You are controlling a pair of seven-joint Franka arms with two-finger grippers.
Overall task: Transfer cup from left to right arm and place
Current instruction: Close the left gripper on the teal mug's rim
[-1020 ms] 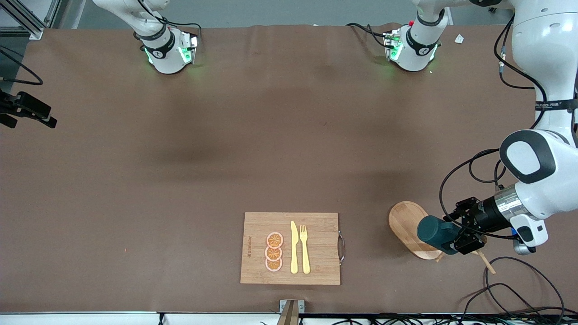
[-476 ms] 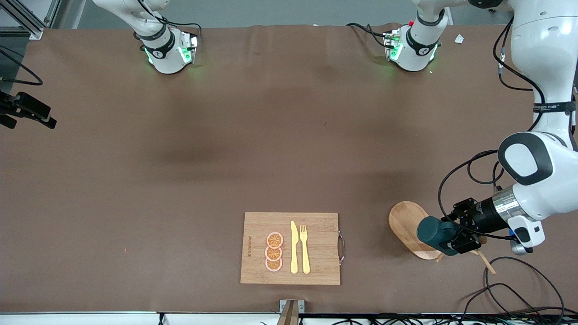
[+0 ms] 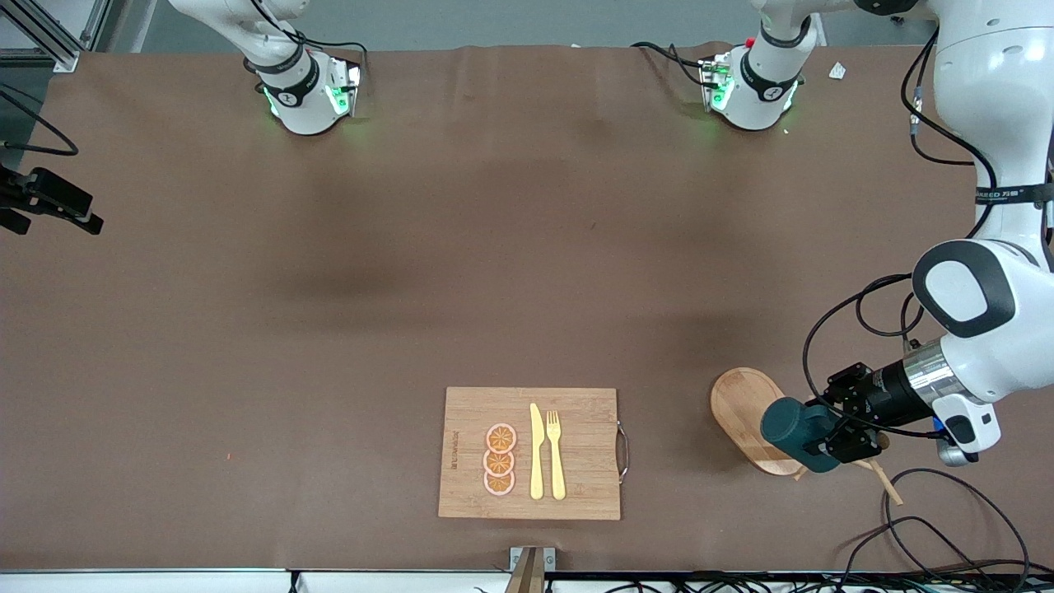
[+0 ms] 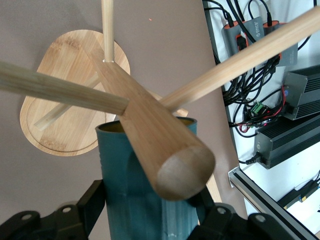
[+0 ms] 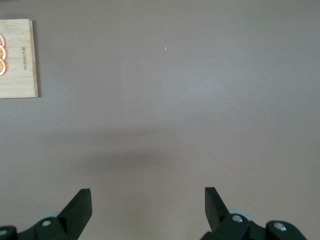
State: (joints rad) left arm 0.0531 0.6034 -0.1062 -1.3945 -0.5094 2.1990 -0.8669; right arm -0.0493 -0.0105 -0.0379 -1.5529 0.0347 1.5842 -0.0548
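The teal-green cup [image 3: 797, 425] is tipped on its side, held over the end of an oval wooden base [image 3: 739, 405] at the left arm's end of the table. My left gripper [image 3: 833, 431] is shut on the cup. In the left wrist view the cup [image 4: 131, 195] sits between the black fingers [image 4: 95, 202], with its tan rim up against the thick wooden post [image 4: 150, 135] of a peg stand. Thin pegs [image 4: 55, 87] branch off the post above the base [image 4: 65, 125]. My right gripper [image 5: 146, 205] is open and empty, high over bare table.
A wooden cutting board [image 3: 576, 486] with orange slices [image 3: 500, 459], a yellow knife [image 3: 536, 451] and a fork [image 3: 556, 453] lies near the front edge. Loose cables [image 3: 947, 527] lie close to the oval base. Power supplies [image 4: 285, 120] sit past the table edge.
The left gripper and the cup have shifted only slightly over the oval base. The left arm's elbow dipped and came back. The right arm has not moved.
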